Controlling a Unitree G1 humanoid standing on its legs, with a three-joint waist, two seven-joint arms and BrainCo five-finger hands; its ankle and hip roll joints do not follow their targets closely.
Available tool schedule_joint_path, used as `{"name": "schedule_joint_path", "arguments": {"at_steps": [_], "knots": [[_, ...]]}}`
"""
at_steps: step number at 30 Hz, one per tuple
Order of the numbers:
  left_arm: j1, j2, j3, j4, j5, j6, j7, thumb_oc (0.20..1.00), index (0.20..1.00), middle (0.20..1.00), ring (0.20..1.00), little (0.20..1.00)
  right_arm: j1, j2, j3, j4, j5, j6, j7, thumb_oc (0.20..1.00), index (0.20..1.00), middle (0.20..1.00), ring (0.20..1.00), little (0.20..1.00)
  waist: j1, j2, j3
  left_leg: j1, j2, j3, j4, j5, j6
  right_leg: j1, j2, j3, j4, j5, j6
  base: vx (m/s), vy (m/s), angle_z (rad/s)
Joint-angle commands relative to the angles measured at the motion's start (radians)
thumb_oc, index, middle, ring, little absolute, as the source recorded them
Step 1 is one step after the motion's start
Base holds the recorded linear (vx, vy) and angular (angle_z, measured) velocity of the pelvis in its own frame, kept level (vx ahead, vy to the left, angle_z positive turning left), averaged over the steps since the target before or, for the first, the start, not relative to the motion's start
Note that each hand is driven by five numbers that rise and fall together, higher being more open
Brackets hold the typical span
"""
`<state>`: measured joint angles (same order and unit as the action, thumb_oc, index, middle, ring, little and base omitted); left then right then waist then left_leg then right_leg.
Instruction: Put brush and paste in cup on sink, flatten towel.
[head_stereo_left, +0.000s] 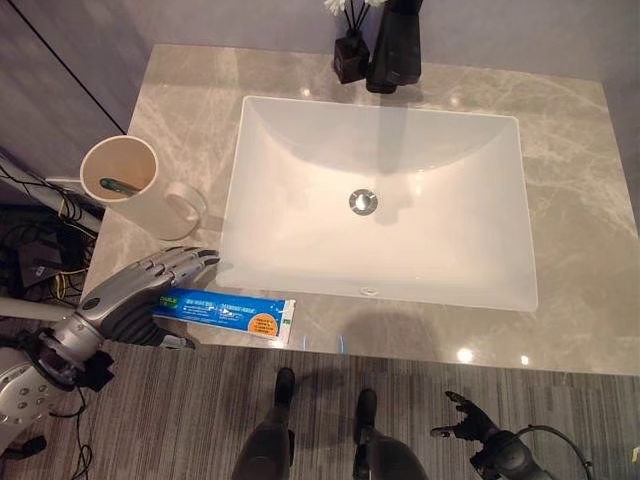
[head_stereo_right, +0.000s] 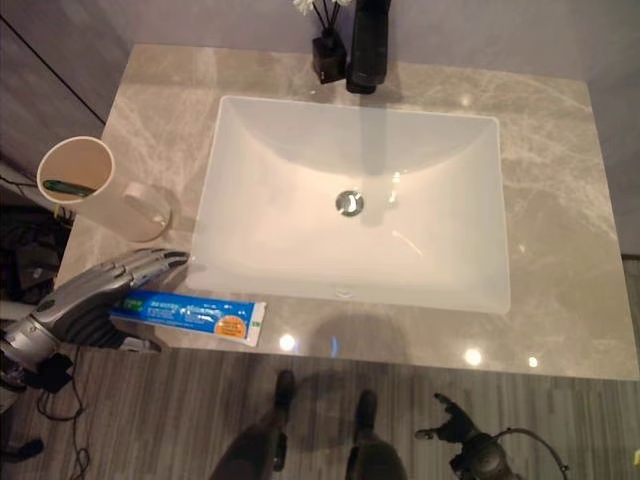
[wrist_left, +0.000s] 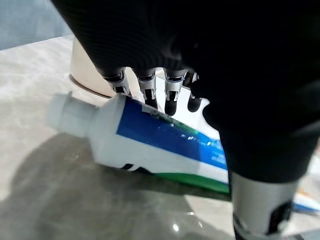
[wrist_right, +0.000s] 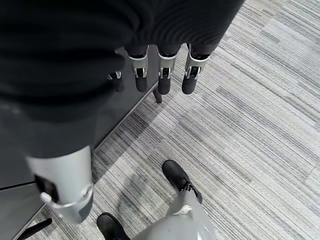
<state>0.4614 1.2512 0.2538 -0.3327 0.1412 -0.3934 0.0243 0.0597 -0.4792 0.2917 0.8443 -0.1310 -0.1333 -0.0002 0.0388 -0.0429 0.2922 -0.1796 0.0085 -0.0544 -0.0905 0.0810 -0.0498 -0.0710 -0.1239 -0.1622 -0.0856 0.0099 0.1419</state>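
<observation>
A: Where is the toothpaste?

B: The toothpaste tube (head_stereo_left: 224, 313) lies flat on the counter (head_stereo_left: 570, 250) at its front edge, before the sink (head_stereo_left: 300, 150). The left hand (head_stereo_left: 150, 280) rests over its cap end, fingers straight, not gripping.

A: The brush?

B: Already in the cup (head_stereo_left: 130, 185) (green handle showing).

A: The other hand?

B: The right hand (head_stereo_left: 465, 420) hangs low over the floor, fingers relaxed, empty.

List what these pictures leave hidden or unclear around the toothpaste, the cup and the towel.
- Toothpaste tube: its cap end lies under the left hand in the eye views; the wrist view's dark cover hides its tail.
- Brush: a green tip shows; the cup wall hides the rest.
- Whether the fingers press the tube: too close to tell.
- Towel: cannot be made out.
</observation>
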Motion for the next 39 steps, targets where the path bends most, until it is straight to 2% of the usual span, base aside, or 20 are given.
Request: {"name": "schedule_joint_path", "arguments": {"at_steps": [1, 2, 3, 4, 5, 10, 14, 19, 23, 26, 29, 31, 33, 35, 39], "knots": [[0.006, -0.020, -0.021, 0.082, 0.074, -0.009, 0.016, 0.592, 0.592, 0.592, 0.592, 0.592, -0.028, -0.043, 0.038, 0.003, 0.025, -0.015, -0.028, 1.000, 1.000, 1.000, 1.000, 1.000, -0.018, -0.018, -0.026, 0.010, -0.004, 0.048, 0.003, -0.018, 0.001, -0.125, -0.066, 0.056, -0.001, 0.183, 0.057, 0.00, 0.000, 0.00], [0.009, -0.017, -0.028, 0.087, 0.099, -0.010, 0.020, 0.511, 0.511, 0.511, 0.511, 0.511, -0.028, -0.045, 0.036, -0.002, 0.027, -0.017, -0.031, 1.000, 1.000, 1.000, 1.000, 1.000, -0.020, -0.019, -0.024, 0.009, -0.004, 0.048, 0.003, -0.018, 0.001, -0.126, -0.065, 0.057, -0.001, 0.183, 0.056, 0.00, 0.000, 0.00], [0.009, -0.018, -0.043, 0.098, 0.123, -0.014, 0.027, 0.479, 0.479, 0.479, 0.479, 0.479, -0.028, -0.045, 0.034, -0.001, 0.026, -0.019, -0.036, 1.000, 1.000, 1.000, 1.000, 1.000, -0.020, -0.020, -0.023, 0.008, -0.002, 0.048, 0.003, -0.017, 0.000, -0.128, -0.064, 0.058, -0.001, 0.183, 0.056, 0.00, -0.012, -0.04], [0.000, -0.012, -0.080, 0.114, 0.175, -0.024, 0.040, 0.200, 0.200, 0.200, 0.200, 0.200, -0.030, -0.045, 0.034, 0.004, 0.027, -0.024, -0.047, 1.000, 1.000, 1.000, 1.000, 1.000, -0.019, -0.019, -0.023, 0.005, -0.002, 0.048, 0.003, -0.017, 0.000, -0.132, -0.063, 0.057, -0.002, 0.182, 0.056, 0.01, -0.016, -0.07], [0.005, 0.004, -0.123, 0.130, 0.246, -0.037, 0.053, 0.200, 0.200, 0.200, 0.200, 0.200, -0.034, -0.049, 0.035, 0.005, 0.027, -0.031, -0.063, 1.000, 1.000, 1.000, 1.000, 1.000, -0.022, -0.020, -0.022, 0.002, 0.001, 0.049, 0.003, -0.015, -0.002, -0.136, -0.060, 0.057, -0.002, 0.180, 0.057, 0.02, -0.020, -0.08], [-0.041, 0.014, -0.254, 0.184, 0.344, -0.055, 0.094, 0.200, 0.200, 0.200, 0.200, 0.200, -0.032, -0.048, 0.040, 0.009, 0.032, -0.044, -0.088, 1.000, 1.000, 1.000, 1.000, 1.000, -0.030, -0.025, -0.027, 0.000, 0.008, 0.051, 0.003, -0.015, -0.004, -0.138, -0.056, 0.057, -0.002, 0.174, 0.056, 0.00, -0.003, -0.01], [-0.080, -0.007, -0.326, 0.203, 0.358, -0.055, 0.100, 0.200, 0.200, 0.200, 0.200, 0.200, -0.026, -0.040, 0.032, 0.032, 0.045, -0.044, -0.108, 1.000, 1.000, 1.000, 1.000, 1.000, -0.033, -0.024, -0.041, 0.010, 0.013, 0.053, 0.003, -0.020, -0.007, -0.129, -0.053, 0.055, -0.002, 0.166, 0.056, 0.00, 0.000, 0.00], [-0.125, -0.057, -0.366, 0.204, 0.350, -0.048, 0.112, 0.200, 0.200, 0.200, 0.200, 0.200, -0.013, -0.008, 0.003, 0.121, 0.074, -0.036, -0.127, 1.000, 1.000, 1.000, 1.000, 1.000, -0.036, -0.019, -0.084, 0.047, 0.021, 0.054, 0.003, -0.036, -0.011, -0.091, -0.050, 0.056, -0.002, 0.151, 0.054, 0.06, -0.026, -0.01], [-0.154, -0.095, -0.352, 0.195, 0.363, -0.042, 0.146, 0.200, 0.200, 0.200, 0.200, 0.200, -0.003, 0.025, -0.063, 0.240, 0.120, -0.021, -0.149, 1.000, 1.000, 1.000, 1.000, 1.000, -0.046, -0.008, -0.138, 0.093, 0.028, 0.065, 0.003, -0.051, -0.016, -0.049, -0.046, 0.060, -0.002, 0.136, 0.051, 0.09, -0.025, -0.01], [-0.196, -0.116, -0.335, 0.182, 0.378, -0.032, 0.179, 0.200, 0.200, 0.200, 0.200, 0.200, -0.004, 0.038, -0.135, 0.280, 0.210, -0.016, -0.163, 1.000, 1.000, 1.000, 1.000, 1.000, -0.060, -0.002, -0.171, 0.119, 0.032, 0.072, 0.003, -0.058, -0.019, -0.025, -0.045, 0.066, -0.002, 0.126, 0.050, 0.05, -0.018, -0.04], [-0.214, -0.124, -0.338, 0.182, 0.382, -0.028, 0.189, 0.200, 0.200, 0.200, 0.200, 0.200, -0.003, 0.043, -0.156, 0.298, 0.244, -0.016, -0.160, 1.000, 1.000, 1.000, 1.000, 1.000, -0.061, 0.001, -0.177, 0.129, 0.033, 0.075, 0.003, -0.061, -0.020, -0.017, -0.044, 0.068, -0.002, 0.124, 0.049, 0.02, -0.010, -0.10], [-0.245, -0.140, -0.314, 0.174, 0.398, -0.018, 0.221, 0.200, 0.200, 0.200, 0.200, 0.200, -0.005, 0.049, -0.222, 0.315, 0.347, -0.022, -0.162, 1.000, 1.000, 1.000, 1.000, 1.000, -0.069, 0.005, -0.195, 0.146, 0.036, 0.082, 0.003, -0.068, -0.021, -0.002, -0.043, 0.072, -0.002, 0.118, 0.047, 0.03, -0.015, -0.22], [-0.303, -0.157, -0.276, 0.161, 0.426, -0.010, 0.284, 0.200, 0.200, 0.200, 0.200, 0.200, -0.007, 0.035, -0.309, 0.284, 0.459, -0.046, -0.189, 1.000, 1.000, 1.000, 1.000, 1.000, -0.088, 0.009, -0.220, 0.162, 0.038, 0.092, 0.003, -0.071, -0.024, 0.011, -0.040, 0.079, -0.002, 0.112, 0.045, 0.02, -0.028, -0.09], [-0.346, -0.164, -0.246, 0.153, 0.451, 0.000, 0.332, 0.200, 0.200, 0.200, 0.200, 0.200, 0.008, 0.008, -0.356, 0.212, 0.476, -0.057, -0.205, 1.000, 1.000, 1.000, 1.000, 1.000, -0.097, 0.014, -0.232, 0.174, 0.040, 0.098, 0.003, -0.075, -0.026, 0.019, -0.038, 0.084, -0.002, 0.109, 0.043, 0.01, -0.031, -0.13], [-0.496, -0.165, -0.184, 0.132, 0.517, 0.034, 0.451, 0.200, 0.200, 0.200, 0.200, 0.200, 0.027, -0.090, -0.508, 0.011, 0.463, -0.102, -0.331, 1.000, 1.000, 1.000, 1.000, 1.000, -0.134, 0.019, -0.268, 0.194, 0.045, 0.111, 0.003, -0.082, -0.031, 0.038, -0.039, 0.092, -0.002, 0.105, 0.041, 0.03, -0.025, -0.12]]}}
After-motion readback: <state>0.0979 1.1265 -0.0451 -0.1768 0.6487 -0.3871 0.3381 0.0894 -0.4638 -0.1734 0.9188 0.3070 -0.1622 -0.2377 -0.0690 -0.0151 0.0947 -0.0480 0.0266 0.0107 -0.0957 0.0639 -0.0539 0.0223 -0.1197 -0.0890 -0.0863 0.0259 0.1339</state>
